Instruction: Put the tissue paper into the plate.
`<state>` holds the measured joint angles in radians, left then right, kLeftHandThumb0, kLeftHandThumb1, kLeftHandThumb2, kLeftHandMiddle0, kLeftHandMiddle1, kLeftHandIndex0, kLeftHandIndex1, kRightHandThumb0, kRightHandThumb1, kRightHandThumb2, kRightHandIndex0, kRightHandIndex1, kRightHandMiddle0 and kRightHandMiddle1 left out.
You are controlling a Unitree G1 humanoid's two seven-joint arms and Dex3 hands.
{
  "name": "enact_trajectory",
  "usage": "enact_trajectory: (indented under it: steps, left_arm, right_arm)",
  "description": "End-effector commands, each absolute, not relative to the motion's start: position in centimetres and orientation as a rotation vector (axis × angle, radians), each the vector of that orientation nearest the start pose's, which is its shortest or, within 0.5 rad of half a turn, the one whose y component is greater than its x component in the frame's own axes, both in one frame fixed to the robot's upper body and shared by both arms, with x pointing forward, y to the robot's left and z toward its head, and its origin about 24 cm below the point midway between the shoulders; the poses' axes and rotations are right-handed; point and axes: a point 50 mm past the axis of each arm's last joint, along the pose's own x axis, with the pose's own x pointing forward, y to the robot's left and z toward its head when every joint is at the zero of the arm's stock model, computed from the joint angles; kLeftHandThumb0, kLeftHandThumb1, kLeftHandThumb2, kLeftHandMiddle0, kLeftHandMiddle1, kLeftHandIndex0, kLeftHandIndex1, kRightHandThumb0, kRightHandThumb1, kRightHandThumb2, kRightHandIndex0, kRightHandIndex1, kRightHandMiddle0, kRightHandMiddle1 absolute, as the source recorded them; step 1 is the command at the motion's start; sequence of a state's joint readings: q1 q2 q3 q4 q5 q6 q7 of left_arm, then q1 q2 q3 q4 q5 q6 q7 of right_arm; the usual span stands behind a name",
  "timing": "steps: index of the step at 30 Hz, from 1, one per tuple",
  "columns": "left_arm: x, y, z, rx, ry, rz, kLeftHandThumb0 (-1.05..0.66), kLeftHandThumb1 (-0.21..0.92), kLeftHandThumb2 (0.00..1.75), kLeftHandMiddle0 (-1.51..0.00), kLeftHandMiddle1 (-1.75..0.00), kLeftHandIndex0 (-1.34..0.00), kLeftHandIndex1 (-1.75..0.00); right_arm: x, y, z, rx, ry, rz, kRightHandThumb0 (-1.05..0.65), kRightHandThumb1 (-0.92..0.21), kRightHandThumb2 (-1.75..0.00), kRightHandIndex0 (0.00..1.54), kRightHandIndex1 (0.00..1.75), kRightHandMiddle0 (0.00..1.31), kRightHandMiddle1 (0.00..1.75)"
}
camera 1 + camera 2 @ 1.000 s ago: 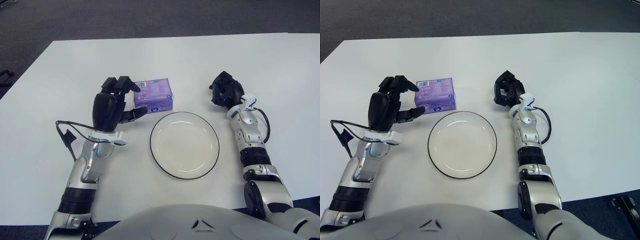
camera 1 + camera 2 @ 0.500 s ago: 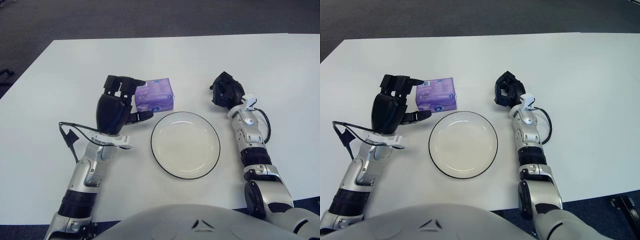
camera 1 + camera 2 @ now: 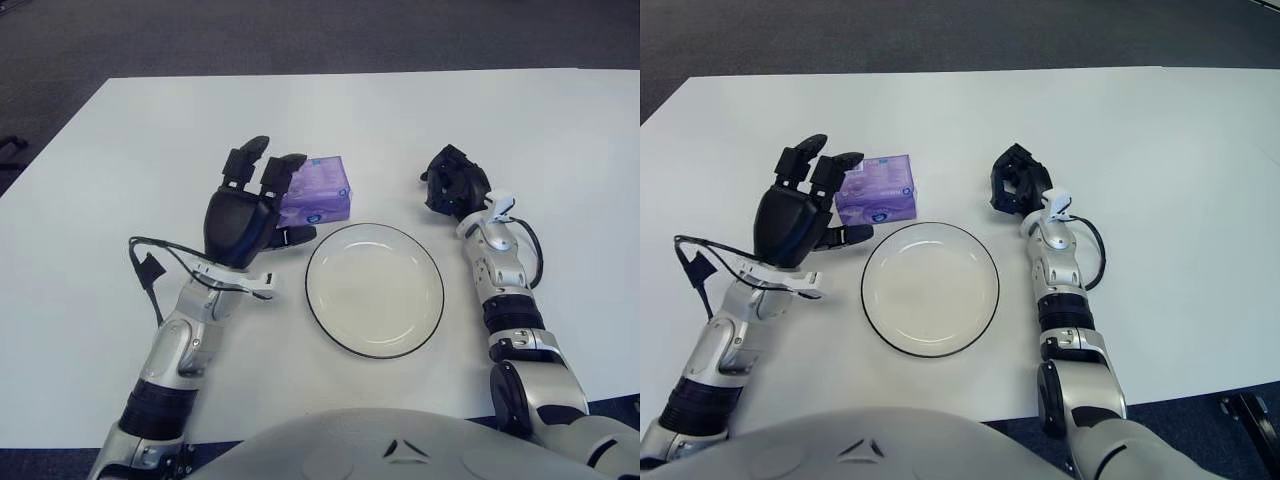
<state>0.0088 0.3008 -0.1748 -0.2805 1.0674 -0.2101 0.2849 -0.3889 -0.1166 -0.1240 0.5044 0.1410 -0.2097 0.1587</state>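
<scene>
Left eye view: left hand [image 3: 243, 215] left of centre, fingers spread beside purple tissue pack [image 3: 318, 192]; plate [image 3: 375, 290] centre; right hand [image 3: 455, 190] curled, empty, at right.

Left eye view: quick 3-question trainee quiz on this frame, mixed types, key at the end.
1. True or false: the purple tissue pack already lies in the plate.
2. Which hand is at the pack, fingers spread? A) left hand B) right hand
3. Fill in: the plate sits on the white table between the two ____.

Key:
1. False; the pack lies on the table just beyond the plate's rim.
2. A; the right hand rests curled beside the plate.
3. Arms.
</scene>
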Motion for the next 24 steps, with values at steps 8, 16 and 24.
enact_trajectory:
  steps: [8,16,24]
  left_arm:
    - [26.2,12.3,12.6,1.355,-0.742,-0.046,-1.05,0.92,0.89,0.0,-0.18,0.0,-0.36]
    - [28.3,12.2,13.6,1.399,-0.713,-0.122,-1.05,0.92,1.03,0.0,-0.08,0.0,-0.16]
    - [29.1,12.1,14.2,1.431,-0.657,-0.174,-1.05,0.92,1.16,0.0,0.0,0.0,-0.01]
  right_arm:
    - [28.2,-16.3,-1.5,0.136,0.135,0.062,-0.44,-0.44,-1.16,0.98,1.75,0.52,1.75]
    - [28.1,-16.2,-1.4,0.134,0.127,0.056,-0.44,-0.44,-1.17,1.0,1.75,0.52,1.75]
    - [28.1,-16.2,-1.4,0.134,0.13,0.055,-0.44,-0.44,-1.16,1.0,1.75,0.52,1.75]
